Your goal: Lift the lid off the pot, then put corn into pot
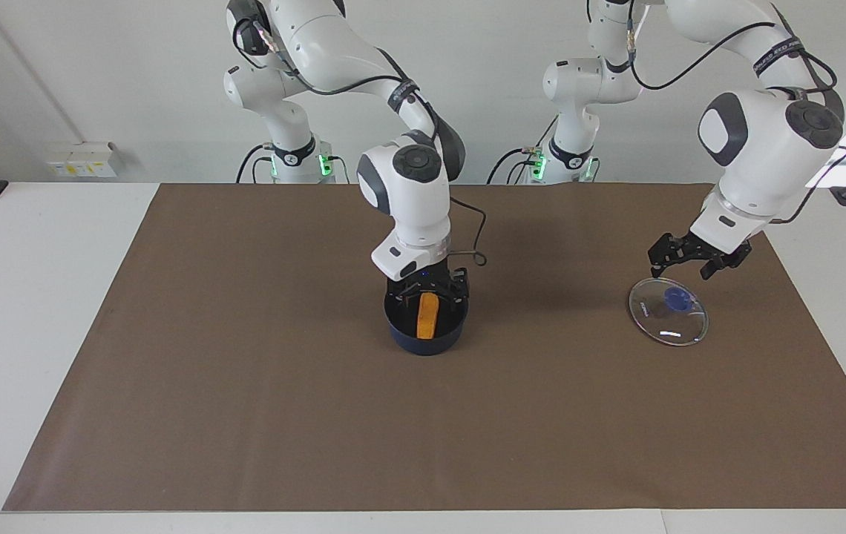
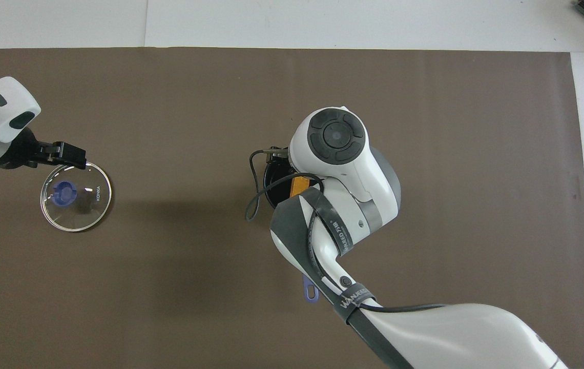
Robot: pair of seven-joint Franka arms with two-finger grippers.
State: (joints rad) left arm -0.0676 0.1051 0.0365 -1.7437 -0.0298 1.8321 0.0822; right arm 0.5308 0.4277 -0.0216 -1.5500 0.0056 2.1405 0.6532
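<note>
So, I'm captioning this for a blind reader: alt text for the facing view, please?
The corn cob lies inside the dark blue pot at mid-table, the right claw open just above it. Toward the left arm's end, the glass lid rests on the brown mat, the left claw open above it.

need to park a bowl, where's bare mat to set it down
The mat is bare from the pot toward the right arm's end, and between pot and lid. Crowded: the right hand over the pot holding the corn; the left hand over the lid.
</note>
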